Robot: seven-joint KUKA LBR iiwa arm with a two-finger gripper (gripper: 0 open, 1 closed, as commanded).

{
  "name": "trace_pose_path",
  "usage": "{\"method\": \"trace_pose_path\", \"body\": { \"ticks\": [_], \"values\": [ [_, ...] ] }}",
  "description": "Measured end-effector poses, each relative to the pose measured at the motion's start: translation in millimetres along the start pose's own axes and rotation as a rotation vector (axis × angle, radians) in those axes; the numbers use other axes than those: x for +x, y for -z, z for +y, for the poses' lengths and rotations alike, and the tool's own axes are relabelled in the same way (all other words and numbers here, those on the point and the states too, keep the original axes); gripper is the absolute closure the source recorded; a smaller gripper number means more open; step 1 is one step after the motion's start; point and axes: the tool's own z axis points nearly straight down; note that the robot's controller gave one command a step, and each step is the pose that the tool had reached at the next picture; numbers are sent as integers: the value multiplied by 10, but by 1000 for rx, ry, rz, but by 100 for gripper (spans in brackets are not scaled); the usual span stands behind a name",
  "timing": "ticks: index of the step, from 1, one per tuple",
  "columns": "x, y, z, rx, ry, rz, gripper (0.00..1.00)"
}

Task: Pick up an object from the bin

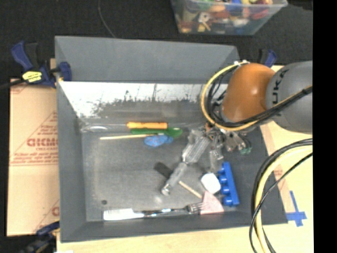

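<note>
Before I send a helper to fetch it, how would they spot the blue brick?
In the grey metal bin, follow the right wall towards the front corner. The long blue plastic brick lies beside a white oval piece; it alone has studs.

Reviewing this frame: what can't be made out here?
Camera view:
- gripper: mostly hidden under the arm's orange cover and cables.
- clear plastic piece: contact with the gripper unclear; the two overlap.
- small black item: too small to identify.
</note>
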Motion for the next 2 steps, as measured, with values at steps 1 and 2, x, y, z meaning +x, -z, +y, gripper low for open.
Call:
{"method": "trace_pose_path", "body": {
  "ticks": [1,2],
  "values": [
    [-124,453,-41,2,76,-3,0],
    [-125,168,177,0,56,-7,0]
  ]
}}
